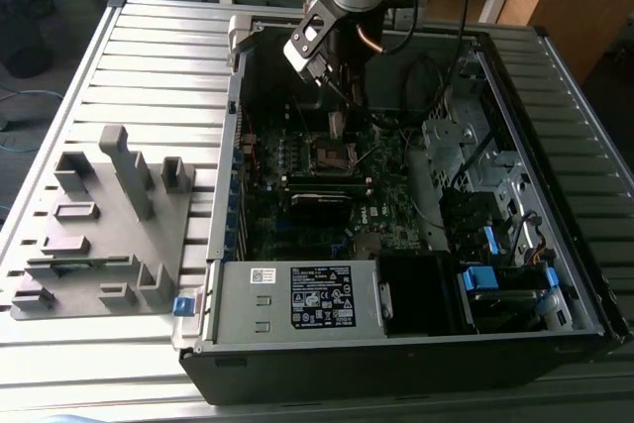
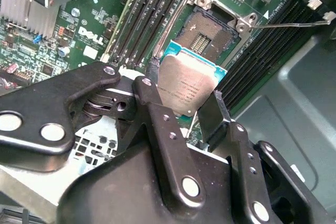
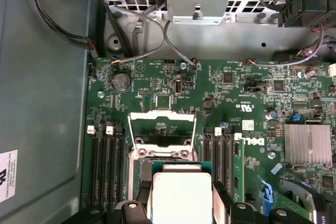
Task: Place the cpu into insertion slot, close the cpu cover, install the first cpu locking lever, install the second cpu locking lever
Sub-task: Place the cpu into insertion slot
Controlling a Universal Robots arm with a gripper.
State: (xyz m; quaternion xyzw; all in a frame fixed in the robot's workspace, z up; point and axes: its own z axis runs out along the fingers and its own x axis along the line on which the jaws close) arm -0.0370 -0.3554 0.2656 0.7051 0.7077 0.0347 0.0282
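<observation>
The claw (image 2: 185, 92) is clamped on the cpu (image 2: 191, 80) by two opposite edges. Both flat faces are free, presumably so the chip can drop in flat. The cpu hangs over the insertion slot (image 2: 212, 34) without touching it. In the exterior view the slot sits near, at the claw's 6 o'clock.

Metal face points up, away from the board (image 3: 236, 93); green underside faces the slot. The chip is square, so no long axis — its edges look roughly parallel to the slot's rim.

The cpu cover (image 3: 163, 125) stands swung open, leaving the dark contact field bare — clear entry for the chip. Not yet seated.
</observation>
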